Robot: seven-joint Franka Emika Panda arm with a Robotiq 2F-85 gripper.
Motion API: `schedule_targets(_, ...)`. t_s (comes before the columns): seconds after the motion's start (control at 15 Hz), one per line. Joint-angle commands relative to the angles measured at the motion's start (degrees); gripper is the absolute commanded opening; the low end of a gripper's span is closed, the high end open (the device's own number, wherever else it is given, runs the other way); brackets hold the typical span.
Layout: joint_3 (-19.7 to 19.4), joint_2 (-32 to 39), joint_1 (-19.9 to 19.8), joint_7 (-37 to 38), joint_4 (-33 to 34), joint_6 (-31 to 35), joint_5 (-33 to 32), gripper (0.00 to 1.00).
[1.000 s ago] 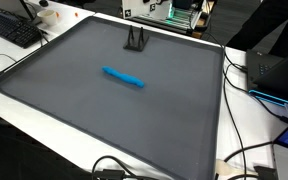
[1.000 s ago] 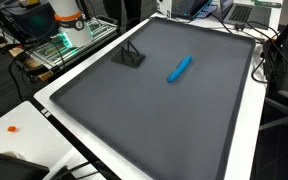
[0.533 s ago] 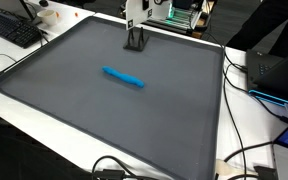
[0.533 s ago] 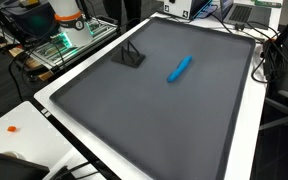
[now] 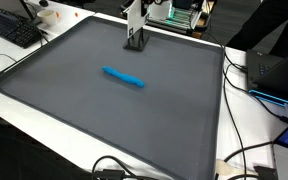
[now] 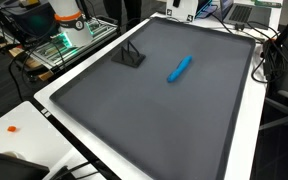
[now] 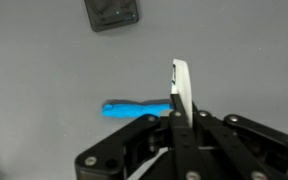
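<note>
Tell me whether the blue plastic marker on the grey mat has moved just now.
No. The blue plastic marker lies at the same spot and angle relative to the small black stand in both exterior views.

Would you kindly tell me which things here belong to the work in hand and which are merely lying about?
In hand: pincer, white card, black stand, grey mat.
Lying about: blue marker, keyboard, cables, small orange piece.

1 blue marker (image 6: 179, 68), 1 black stand (image 6: 131, 57), 1 keyboard (image 5: 11, 30).
</note>
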Motion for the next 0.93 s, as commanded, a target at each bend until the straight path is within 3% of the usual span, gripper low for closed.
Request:
schedule_targets(0.0, -0.72, 0.01, 0.70, -0.09, 0.18, -0.18, 0.11, 0.04)
schedule_targets(0.33, -0.11, 3.09, 0.34, -9.22, -0.10, 7.18, 3.88, 0.01)
schedule_targets(0.87, -0.48, 11.35, 2.25, -10.61, 2.10, 12.02, 1.54, 0.01)
